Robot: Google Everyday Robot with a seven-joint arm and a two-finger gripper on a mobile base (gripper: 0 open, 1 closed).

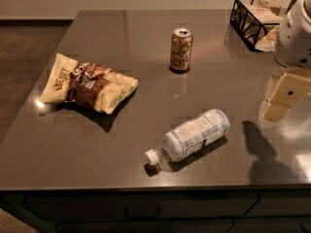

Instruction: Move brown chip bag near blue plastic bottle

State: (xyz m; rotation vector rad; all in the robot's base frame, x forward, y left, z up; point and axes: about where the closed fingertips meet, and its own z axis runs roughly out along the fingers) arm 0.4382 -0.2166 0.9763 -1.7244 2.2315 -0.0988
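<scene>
The brown chip bag (90, 84) lies flat on the left part of the dark countertop (146, 57), with pale yellow ends and a brown middle. The blue plastic bottle (192, 136) lies on its side near the front edge, its white cap pointing to the front left. The bag and the bottle are well apart. My gripper (283, 98) hangs above the counter at the right edge of the view, to the right of the bottle and far from the bag. It holds nothing that I can see.
An orange-gold drink can (181, 50) stands upright at the middle back. A black wire basket (252, 18) with pale packets stands at the back right. The counter's front edge runs just below the bottle, with drawers underneath.
</scene>
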